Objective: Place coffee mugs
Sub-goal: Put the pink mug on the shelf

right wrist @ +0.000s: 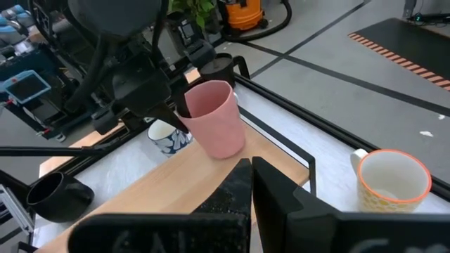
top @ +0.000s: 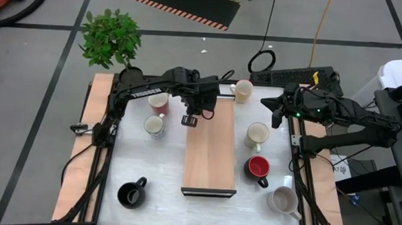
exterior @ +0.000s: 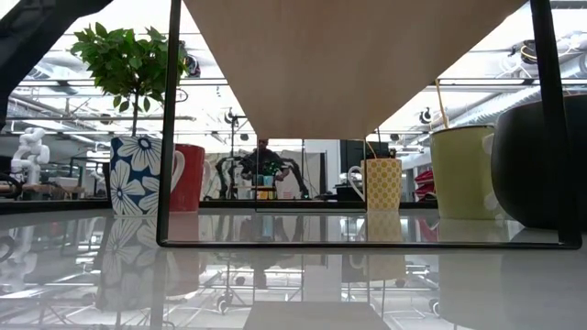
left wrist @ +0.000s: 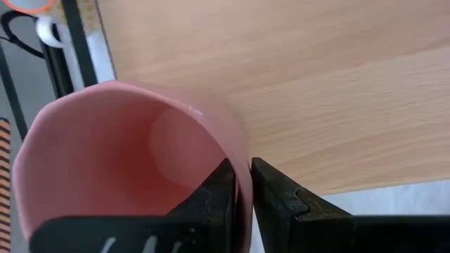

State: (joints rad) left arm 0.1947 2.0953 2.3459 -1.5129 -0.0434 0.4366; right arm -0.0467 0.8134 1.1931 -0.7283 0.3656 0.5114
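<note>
Left gripper (right wrist: pixel 179 112) pinches the rim of the pink mug (right wrist: pixel 214 119), tilted above the wooden shelf (top: pixel 211 151); glazed ceramic looks rigid, slick and breakable. Right gripper (top: pixel 278 116), fingers pressed together, waits by the table edge.

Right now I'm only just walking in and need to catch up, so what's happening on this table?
The left gripper is shut on the rim of a pink mug, holding it tilted over the far end of a wooden board in the middle of the table. The right gripper waits shut at the table's right edge, holding nothing. Other mugs stand around the board, among them a red mug and a black mug.
</note>
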